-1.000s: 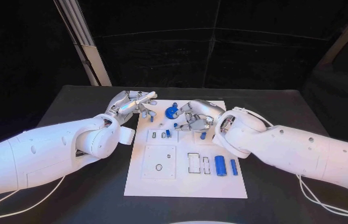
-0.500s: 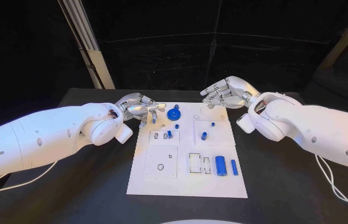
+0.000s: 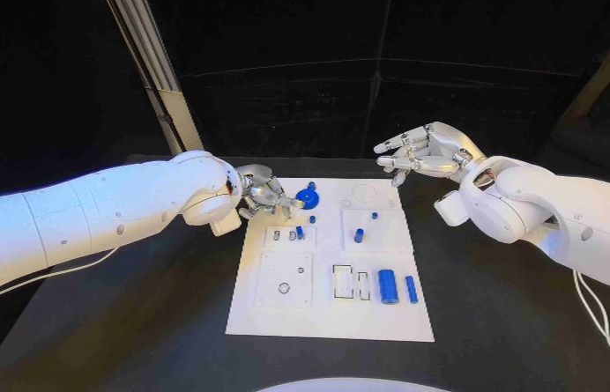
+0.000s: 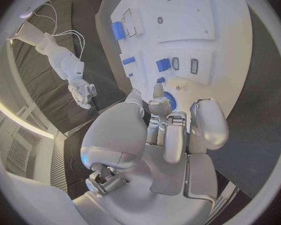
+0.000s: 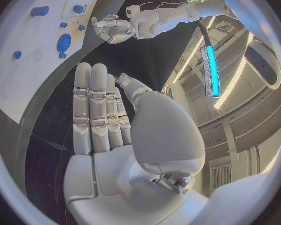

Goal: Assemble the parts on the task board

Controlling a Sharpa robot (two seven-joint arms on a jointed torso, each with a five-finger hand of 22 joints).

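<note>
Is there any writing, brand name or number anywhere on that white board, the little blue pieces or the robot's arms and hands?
No readable text in any view.
Task board: dark outlines of slots and holes, no letters or numbers.
Blue parts: plain, unmarked.
Left hand and right hand: bare silver and white, no brand or label visible.

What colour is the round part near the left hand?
Blue round part; head view shows it best.
</note>
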